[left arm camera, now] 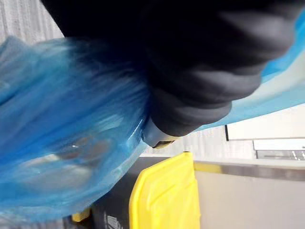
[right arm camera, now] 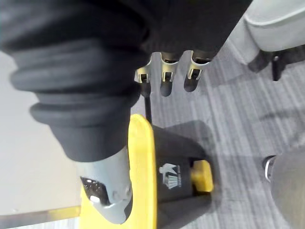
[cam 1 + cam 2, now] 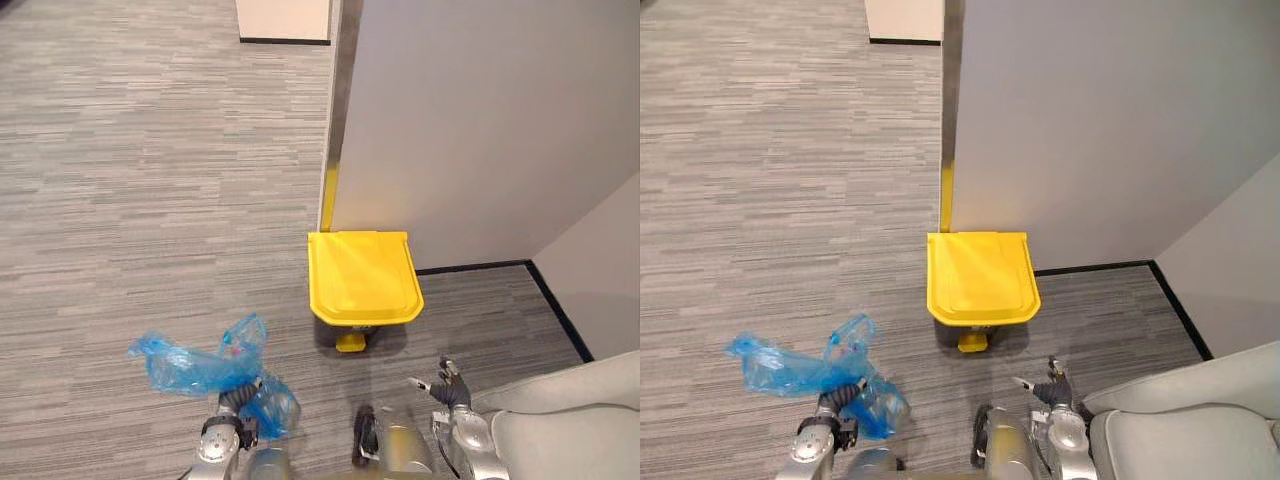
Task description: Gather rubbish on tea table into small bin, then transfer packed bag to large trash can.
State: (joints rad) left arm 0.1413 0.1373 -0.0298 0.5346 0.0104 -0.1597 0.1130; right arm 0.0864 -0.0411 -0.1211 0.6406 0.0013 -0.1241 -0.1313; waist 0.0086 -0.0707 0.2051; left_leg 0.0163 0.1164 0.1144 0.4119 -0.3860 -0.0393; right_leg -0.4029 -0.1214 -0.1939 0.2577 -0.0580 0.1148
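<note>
A blue plastic rubbish bag (image 3: 205, 366) hangs from my left hand (image 3: 236, 400), whose fingers are curled round its gathered neck, low at the left. In the left wrist view the bag (image 1: 66, 138) bulges close against the hand. The large trash can (image 3: 362, 277), dark with a shut yellow lid and a yellow pedal (image 3: 350, 343), stands on the carpet against the wall, ahead and to the right of the bag. My right hand (image 3: 447, 385) hovers low at the right, in front of the can, holding nothing, its fingers (image 2: 164, 76) relaxed.
A grey partition wall (image 3: 480, 120) rises right behind the can, with a yellow strip (image 3: 327, 200) at its corner. A light grey seat (image 3: 560, 420) fills the lower right. Grey carpet (image 3: 150, 180) stretches away to the left.
</note>
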